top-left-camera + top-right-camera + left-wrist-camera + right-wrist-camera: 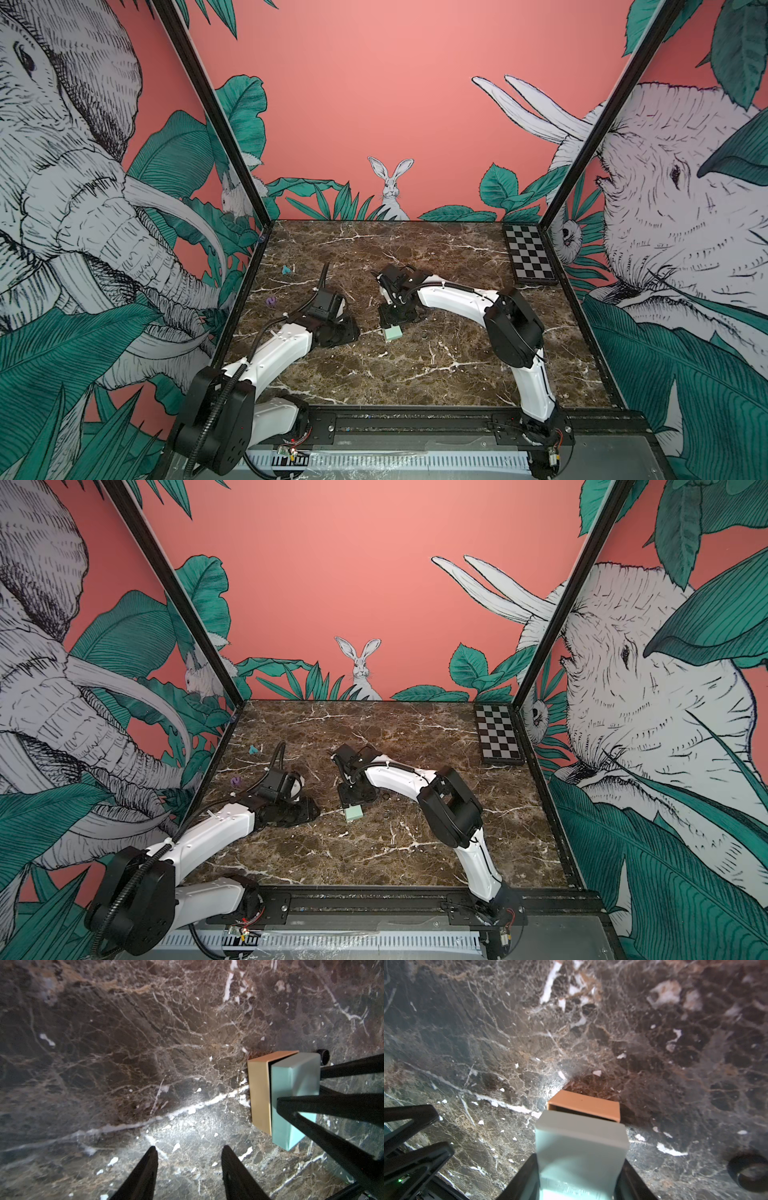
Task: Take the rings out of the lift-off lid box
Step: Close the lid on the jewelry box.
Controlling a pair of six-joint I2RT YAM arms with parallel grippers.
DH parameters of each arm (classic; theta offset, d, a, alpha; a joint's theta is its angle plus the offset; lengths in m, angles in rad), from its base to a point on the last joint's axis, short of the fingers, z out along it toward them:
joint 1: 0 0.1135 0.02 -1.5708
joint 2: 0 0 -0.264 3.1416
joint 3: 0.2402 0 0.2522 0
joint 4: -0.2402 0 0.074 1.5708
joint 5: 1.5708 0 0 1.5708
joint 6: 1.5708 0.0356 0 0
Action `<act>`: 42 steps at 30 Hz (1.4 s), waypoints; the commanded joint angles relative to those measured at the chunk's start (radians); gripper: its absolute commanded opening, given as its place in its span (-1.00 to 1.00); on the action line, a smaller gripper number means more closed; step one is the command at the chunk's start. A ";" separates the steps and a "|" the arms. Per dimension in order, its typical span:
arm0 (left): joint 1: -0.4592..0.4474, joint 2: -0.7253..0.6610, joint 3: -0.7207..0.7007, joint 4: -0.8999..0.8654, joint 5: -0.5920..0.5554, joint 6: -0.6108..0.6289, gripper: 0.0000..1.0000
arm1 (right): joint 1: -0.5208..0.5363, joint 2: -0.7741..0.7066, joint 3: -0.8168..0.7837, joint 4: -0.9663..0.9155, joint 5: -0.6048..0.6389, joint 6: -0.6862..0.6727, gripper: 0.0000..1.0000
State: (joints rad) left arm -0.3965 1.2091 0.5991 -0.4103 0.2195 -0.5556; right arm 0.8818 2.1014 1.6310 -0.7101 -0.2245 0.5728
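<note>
Mint lid (581, 1142) gripped by right jaws; ring (749, 1169) alongside.

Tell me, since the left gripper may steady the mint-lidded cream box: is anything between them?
Nothing visible: only brown marble tabletop separates the left gripper from the mint-lidded cream box, which the right gripper clasps.

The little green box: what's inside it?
Its inside is hidden: the mint lid, pinched by the right gripper, covers the tan base. Only a dark gap shows. One dark ring lies outside.
</note>
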 commanded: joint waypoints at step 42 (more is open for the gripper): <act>0.005 -0.025 -0.009 -0.053 -0.029 -0.005 0.05 | -0.006 -0.067 -0.019 0.067 -0.020 -0.090 -0.72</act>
State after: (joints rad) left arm -0.3965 1.2060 0.5880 -0.4297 0.2104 -0.5602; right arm 0.8768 2.0117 1.6245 -0.6781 -0.2340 0.4927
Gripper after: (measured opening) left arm 0.526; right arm 0.143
